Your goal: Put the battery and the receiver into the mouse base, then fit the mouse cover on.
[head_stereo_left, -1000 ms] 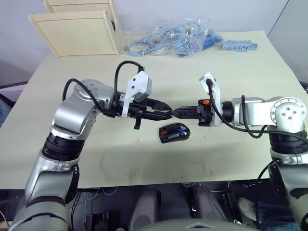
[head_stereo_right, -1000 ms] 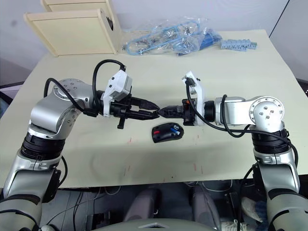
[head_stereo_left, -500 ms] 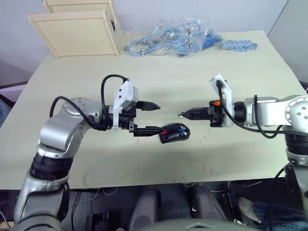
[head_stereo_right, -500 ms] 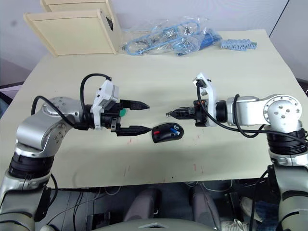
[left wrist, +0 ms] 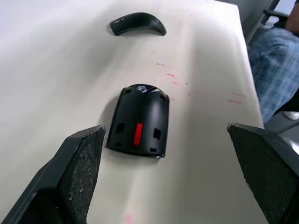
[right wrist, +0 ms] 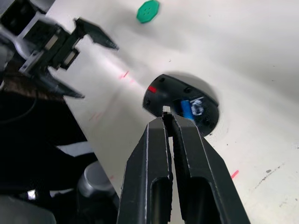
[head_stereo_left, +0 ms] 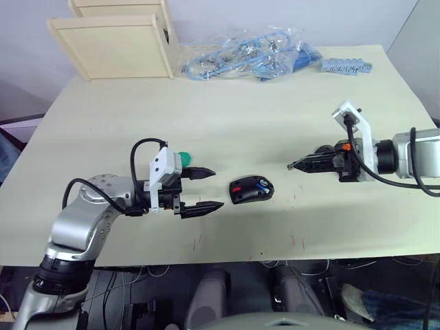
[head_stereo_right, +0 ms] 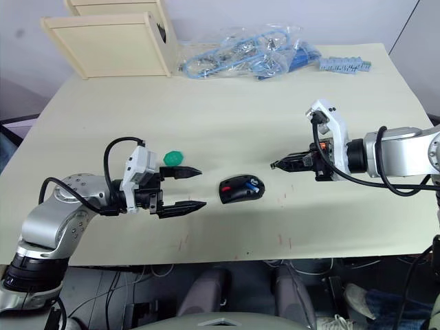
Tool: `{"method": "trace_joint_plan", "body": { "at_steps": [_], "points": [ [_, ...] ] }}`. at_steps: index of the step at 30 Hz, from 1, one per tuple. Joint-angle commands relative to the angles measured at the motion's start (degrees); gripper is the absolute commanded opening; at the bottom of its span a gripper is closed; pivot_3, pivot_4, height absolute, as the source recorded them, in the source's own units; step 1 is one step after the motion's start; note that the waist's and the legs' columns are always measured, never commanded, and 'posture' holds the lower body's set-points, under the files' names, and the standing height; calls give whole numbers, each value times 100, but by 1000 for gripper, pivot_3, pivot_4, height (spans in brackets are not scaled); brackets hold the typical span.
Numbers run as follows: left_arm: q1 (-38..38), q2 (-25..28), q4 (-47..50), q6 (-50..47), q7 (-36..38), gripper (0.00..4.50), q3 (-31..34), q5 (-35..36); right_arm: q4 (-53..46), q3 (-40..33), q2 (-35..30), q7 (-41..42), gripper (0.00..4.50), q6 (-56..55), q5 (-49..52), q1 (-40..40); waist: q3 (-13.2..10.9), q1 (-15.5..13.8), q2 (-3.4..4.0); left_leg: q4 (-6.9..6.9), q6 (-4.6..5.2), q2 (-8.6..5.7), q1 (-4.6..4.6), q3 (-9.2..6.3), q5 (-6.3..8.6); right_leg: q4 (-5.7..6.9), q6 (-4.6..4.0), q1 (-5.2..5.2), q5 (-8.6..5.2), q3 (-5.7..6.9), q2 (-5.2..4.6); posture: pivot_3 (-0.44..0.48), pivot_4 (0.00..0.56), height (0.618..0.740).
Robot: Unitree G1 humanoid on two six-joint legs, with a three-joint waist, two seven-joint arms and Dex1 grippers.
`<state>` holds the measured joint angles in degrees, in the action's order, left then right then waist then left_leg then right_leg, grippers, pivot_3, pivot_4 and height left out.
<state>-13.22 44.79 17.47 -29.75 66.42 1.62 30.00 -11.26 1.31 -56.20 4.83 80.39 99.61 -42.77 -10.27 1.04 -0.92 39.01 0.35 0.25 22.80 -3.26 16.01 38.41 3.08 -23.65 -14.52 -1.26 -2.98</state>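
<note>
Mouse base [head_stereo_right: 240, 188] lies open side up near the desk's front edge, between your two grippers, with the blue battery [right wrist: 185, 107] already in its hollow. Your right gripper [right wrist: 167, 112] pinches the tiny receiver [right wrist: 165, 109] at its closed tips, held off to the base's right, likely ready to drop it in. Your left gripper [head_stereo_left: 206, 188] waits with fingers spread wide, empty, aimed at the base. A green disc [head_stereo_right: 173, 157] sits just behind it. The pale desk [head_stereo_right: 227, 110] carries a bag of blue cables [head_stereo_right: 244, 51] and wooden trays [head_stereo_right: 106, 45] along its back edge.

A lab or workshop: pale worktable [head_stereo_left: 227, 117], bagged blue cables [head_stereo_left: 247, 55], wooden boxes [head_stereo_left: 113, 38].
</note>
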Motion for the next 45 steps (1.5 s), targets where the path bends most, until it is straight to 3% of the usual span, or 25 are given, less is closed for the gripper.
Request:
{"method": "trace_joint_plan", "body": {
  "at_steps": [1, 13, 21, 45],
  "points": [
    [-158, -132, -221, 365, 22, 4447, -245, -250, -291, -236, -297, -86, 0, -215, 330, 130, 0, -36, 0, 0, 0, 0, 1, 2, 0, -2, 0, 0, 0, 0, 0, 0, 150, 740],
    [-1163, -976, -1472, 1166, -72, 4447, -1482, -1395, -1009, -370, -1080, -618, 0, -989, 947, 1186, 0, -22, 0, 0, 0, 0, 10, 1, 0, -13, 2, 1, 1, 4, 0, 0, 150, 740],
    [-1574, -1395, -1981, 1399, -149, 4447, -1901, -1865, -1266, -485, -1358, -848, 0, -1409, 1248, 1664, 0, -65, 0, 4, 0, 0, 13, -6, 0, -12, 2, 3, 1, 14, 0, 0, 150, 740],
    [-2130, -1736, -2238, 1047, -136, 4447, -2230, -2291, -1473, -264, -1441, -972, 0, -1935, 1294, 1795, 0, -42, 0, 8, 1, 1, 13, -5, 0, -11, 4, 4, 3, 8, 0, 0, 150, 740]
  ]
}}
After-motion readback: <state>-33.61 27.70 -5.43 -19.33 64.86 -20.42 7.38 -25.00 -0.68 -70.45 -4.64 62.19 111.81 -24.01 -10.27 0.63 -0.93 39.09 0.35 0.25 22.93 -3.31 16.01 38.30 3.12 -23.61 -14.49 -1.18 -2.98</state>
